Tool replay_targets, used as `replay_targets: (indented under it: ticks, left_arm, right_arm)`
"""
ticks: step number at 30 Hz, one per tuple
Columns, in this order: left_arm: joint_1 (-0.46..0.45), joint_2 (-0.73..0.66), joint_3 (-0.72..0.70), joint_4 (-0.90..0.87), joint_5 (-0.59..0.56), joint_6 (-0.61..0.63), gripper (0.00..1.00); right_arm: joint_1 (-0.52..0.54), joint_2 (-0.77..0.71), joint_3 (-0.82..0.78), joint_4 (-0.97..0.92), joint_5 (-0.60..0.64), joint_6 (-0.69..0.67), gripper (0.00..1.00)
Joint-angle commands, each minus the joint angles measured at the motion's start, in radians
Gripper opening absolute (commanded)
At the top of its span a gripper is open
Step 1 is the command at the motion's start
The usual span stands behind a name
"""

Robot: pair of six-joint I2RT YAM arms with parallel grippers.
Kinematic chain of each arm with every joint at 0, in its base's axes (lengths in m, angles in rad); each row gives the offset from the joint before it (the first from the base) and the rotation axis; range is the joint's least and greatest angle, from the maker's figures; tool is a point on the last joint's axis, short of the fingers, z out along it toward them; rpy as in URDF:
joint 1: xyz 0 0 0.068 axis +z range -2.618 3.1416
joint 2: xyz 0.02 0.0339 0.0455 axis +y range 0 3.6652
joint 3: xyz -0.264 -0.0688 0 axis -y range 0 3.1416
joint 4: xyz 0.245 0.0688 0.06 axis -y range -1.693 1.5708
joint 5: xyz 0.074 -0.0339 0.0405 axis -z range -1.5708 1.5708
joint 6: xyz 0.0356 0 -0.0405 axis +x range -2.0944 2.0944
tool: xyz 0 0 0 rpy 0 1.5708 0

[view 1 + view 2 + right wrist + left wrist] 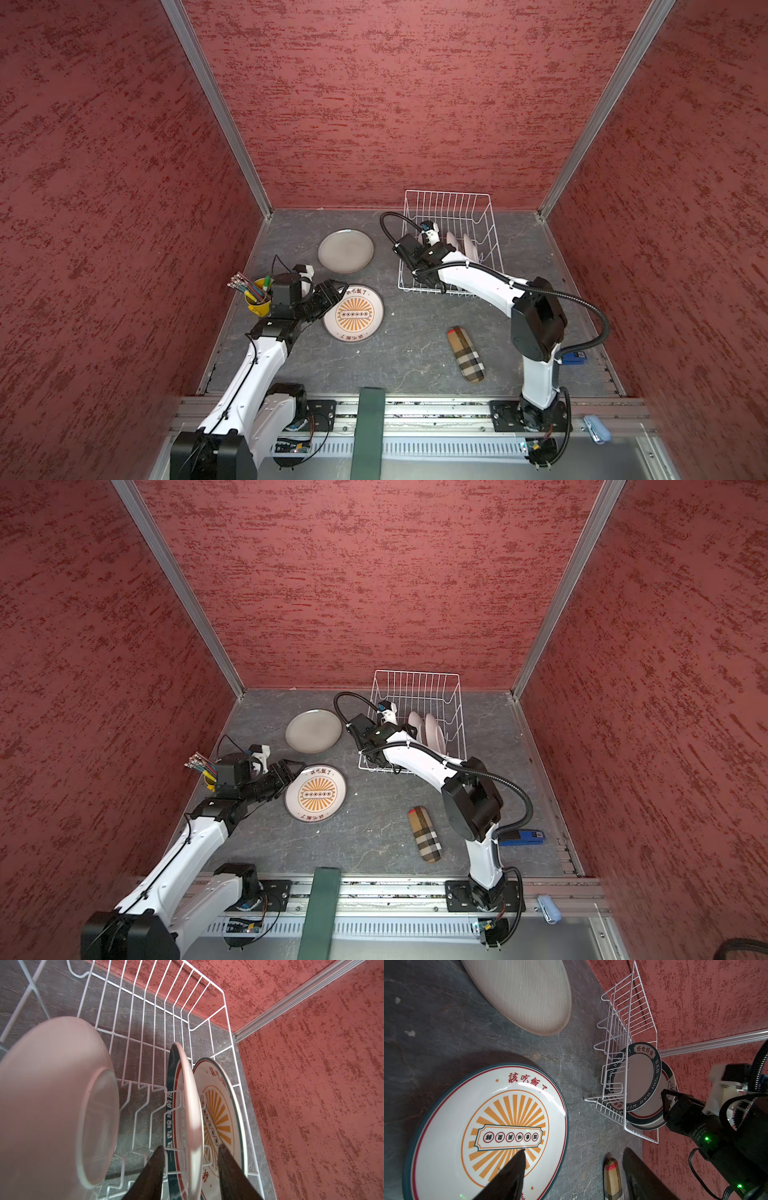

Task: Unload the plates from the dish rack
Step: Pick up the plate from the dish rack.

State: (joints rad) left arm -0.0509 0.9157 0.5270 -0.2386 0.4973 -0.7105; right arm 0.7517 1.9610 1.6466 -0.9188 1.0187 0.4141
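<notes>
Though racked, plate (187, 1088) within right pincer (191, 1146)

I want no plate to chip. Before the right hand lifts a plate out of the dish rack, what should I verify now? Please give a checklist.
1. Right hand straddles the green-rimmed plate in the dish rack: ok, one finger on each side.
2. Fingers closed on that plate: not ok, a gap shows beside one finger.
3. Finger clear of the racked sunburst plate: cannot tell.
4. Front plate out of the lift path: ok, it stands several prongs away.
5. Left hand away from the rack: ok, open over the sunburst plate on the table.
</notes>
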Motion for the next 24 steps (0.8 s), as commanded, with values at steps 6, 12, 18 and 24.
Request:
replay_targets:
  ticks: [6, 12, 18, 24]
  left_arm:
    - [-0.012, 0.007, -0.003, 0.028, 0.008, -0.004, 0.74]
    - [-0.013, 0.003, -0.002, 0.025, 0.008, -0.006, 0.74]
    - [-0.016, 0.003, -0.007, 0.024, 0.006, -0.007, 0.74]
    - [-0.020, 0.006, 0.001, 0.027, 0.002, -0.009, 0.74]
  right_arm:
    - [-0.008, 0.041, 0.025, 0.042, 0.094, -0.040, 0.38]
    - [-0.008, 0.043, 0.017, 0.063, 0.113, -0.061, 0.26]
    - [-0.005, 0.042, 0.016, 0.053, 0.150, -0.082, 0.00]
    - [0.000, 0.051, 0.023, 0.056, 0.173, -0.114, 0.00]
